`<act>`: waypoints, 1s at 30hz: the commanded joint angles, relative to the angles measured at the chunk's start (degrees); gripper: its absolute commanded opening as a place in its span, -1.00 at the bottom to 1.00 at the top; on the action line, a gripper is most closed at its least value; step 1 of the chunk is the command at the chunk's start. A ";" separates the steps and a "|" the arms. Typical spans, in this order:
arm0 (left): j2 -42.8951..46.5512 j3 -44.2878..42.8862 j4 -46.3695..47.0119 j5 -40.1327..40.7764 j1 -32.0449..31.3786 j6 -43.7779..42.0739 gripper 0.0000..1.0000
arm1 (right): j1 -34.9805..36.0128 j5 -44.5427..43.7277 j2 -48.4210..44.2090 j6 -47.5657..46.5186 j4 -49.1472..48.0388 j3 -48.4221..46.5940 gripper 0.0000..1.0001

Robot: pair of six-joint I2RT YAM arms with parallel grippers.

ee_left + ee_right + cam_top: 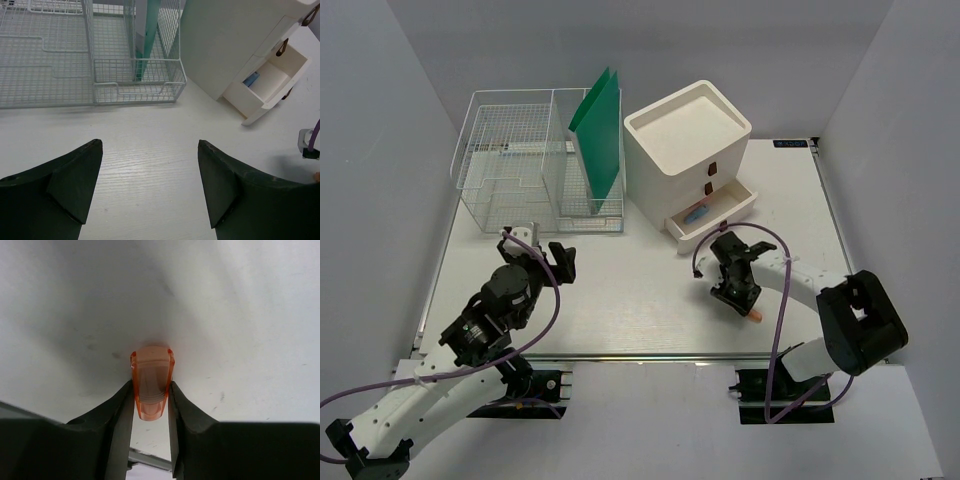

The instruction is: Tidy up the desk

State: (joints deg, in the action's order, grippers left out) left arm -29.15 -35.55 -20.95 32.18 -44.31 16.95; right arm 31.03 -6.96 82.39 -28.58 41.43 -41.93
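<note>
The white surface [620, 310] fills the middle of the top view, running from the arm bases at the bottom to the back wall. A metal rail runs along its near edge.

In the lower right of that view, the right fingers [735, 292] point down at the surface, clamped on a small orange translucent piece [757, 314]. In the right wrist view, the two dark fingers [116, 425] press against both sides of the piece [151, 382] at frame centre. Its rounded end sticks out past the fingertips toward the surface. Whether that end touches the surface I cannot tell.

The left fingers [563, 262] are in the left centre of the top view and hold nothing. In the left wrist view they stand wide apart [65, 185] at the bottom of the frame, with bare surface between them.

At the upper left, a white wire basket [510, 165] stands on the surface. A green folder [600, 125] is upright in its right compartment. Just beside the basket, at upper centre, is a white drawer box [685, 150]. Its bottom drawer [745, 205] is pulled out, and a blue item [697, 215] lies inside. The open drawer faces the right fingers, which are near it but apart.
</note>
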 commanded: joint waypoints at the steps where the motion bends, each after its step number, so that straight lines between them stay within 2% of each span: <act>1: -0.56 0.57 0.65 0.77 0.19 -0.51 0.72 | -1.14 -2.00 -1.08 -3.74 -6.01 -2.18 -0.97; 4: -1.79 0.39 0.47 1.04 0.19 -0.52 0.72 | -2.20 -3.49 -3.99 -8.93 -10.56 -7.01 -1.00; 8: -2.93 0.39 0.30 1.74 0.19 -0.51 0.73 | -2.72 -3.68 -7.33 -25.15 -21.46 -8.08 -1.00; 10: -3.11 0.39 0.21 2.09 0.19 -0.51 0.73 | -2.64 -2.54 -7.33 -30.55 -26.82 -8.16 -1.00; 14: -3.90 0.39 -0.14 2.88 0.19 -0.34 0.72 | -2.64 1.41 -5.14 -42.14 -31.41 -11.22 -1.00; 21: -5.39 0.39 -0.41 3.41 0.19 -0.25 0.72 | -2.64 3.27 1.27 -50.69 -42.90 -14.31 -1.00; 25: -5.75 0.39 -0.41 3.59 0.19 -0.34 0.73 | -2.64 4.85 4.70 -54.30 -44.07 -16.16 -1.00; 29: -5.83 0.31 -0.58 3.85 0.19 -0.16 0.73 | -2.72 5.20 8.75 -53.25 -43.98 -18.97 -1.00; 30: -5.92 0.31 -0.58 3.94 0.19 -0.08 0.73 | -2.73 5.20 10.06 -52.90 -43.72 -19.58 -0.86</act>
State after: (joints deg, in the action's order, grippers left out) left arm -34.98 -35.29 -21.04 35.14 -44.31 16.82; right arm 28.47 -2.98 90.56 -79.40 0.49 -58.08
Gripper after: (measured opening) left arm 0.864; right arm 0.347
